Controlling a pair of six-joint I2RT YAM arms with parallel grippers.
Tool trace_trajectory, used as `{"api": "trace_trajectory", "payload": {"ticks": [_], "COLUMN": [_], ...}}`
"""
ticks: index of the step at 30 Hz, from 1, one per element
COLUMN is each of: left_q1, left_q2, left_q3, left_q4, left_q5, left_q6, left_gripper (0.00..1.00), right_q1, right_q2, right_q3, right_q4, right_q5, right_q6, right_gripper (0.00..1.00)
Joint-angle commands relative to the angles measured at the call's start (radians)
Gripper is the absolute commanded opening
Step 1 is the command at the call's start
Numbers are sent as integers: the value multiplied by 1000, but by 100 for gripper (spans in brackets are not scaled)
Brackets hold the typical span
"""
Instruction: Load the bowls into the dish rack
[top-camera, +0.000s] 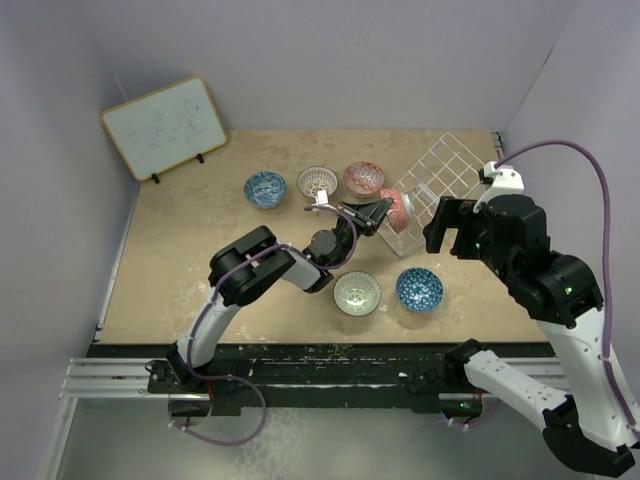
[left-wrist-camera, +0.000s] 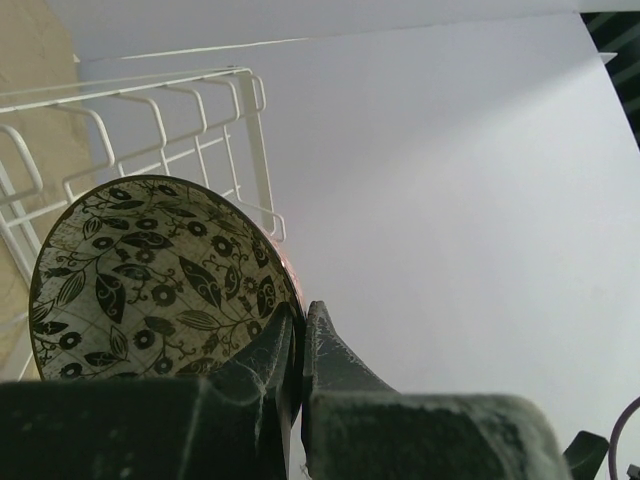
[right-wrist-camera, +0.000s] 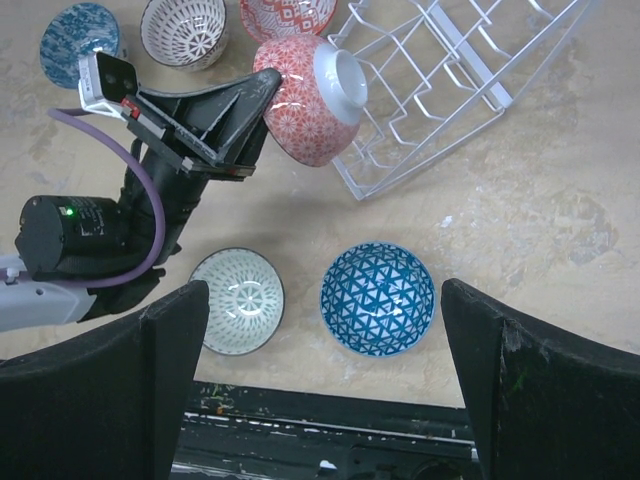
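Note:
My left gripper (top-camera: 378, 213) is shut on the rim of a bowl (top-camera: 398, 209) with a red outside and a grey-black leaf pattern inside (left-wrist-camera: 150, 280). It holds the bowl on its side at the near-left corner of the white wire dish rack (top-camera: 447, 178). In the right wrist view the bowl (right-wrist-camera: 310, 100) touches or nearly touches the rack's wires (right-wrist-camera: 440, 80). My right gripper (right-wrist-camera: 322, 292) is open and empty, above a blue triangle-patterned bowl (right-wrist-camera: 378, 298) and a pale green-white bowl (right-wrist-camera: 237, 300).
A blue bowl (top-camera: 265, 187), a white-lattice bowl (top-camera: 317, 182) and a red bowl (top-camera: 363, 178) stand in a row left of the rack. A wood-framed whiteboard (top-camera: 163, 127) leans at the back left. Walls close in behind and on the right.

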Motion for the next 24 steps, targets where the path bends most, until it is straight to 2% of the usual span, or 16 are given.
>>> {"api": "trace_trajectory", "payload": {"ticks": [1, 11, 24], "left_q1": [10, 32, 65], "left_q2": [-77, -70, 13], "left_q3": [-31, -51, -41], "left_q4": [155, 155, 155], "left_q5": [41, 102, 163], "left_q6": [4, 6, -75], "left_gripper": [0, 0, 0], "right_q1": [-3, -3, -4], "right_q2": [-4, -7, 6], "right_q3": [-4, 5, -6], "right_q4": [36, 27, 39], "right_q5": [-3, -9, -11], "right_q6": [-9, 1, 5], "right_gripper": [100, 100, 100]}}
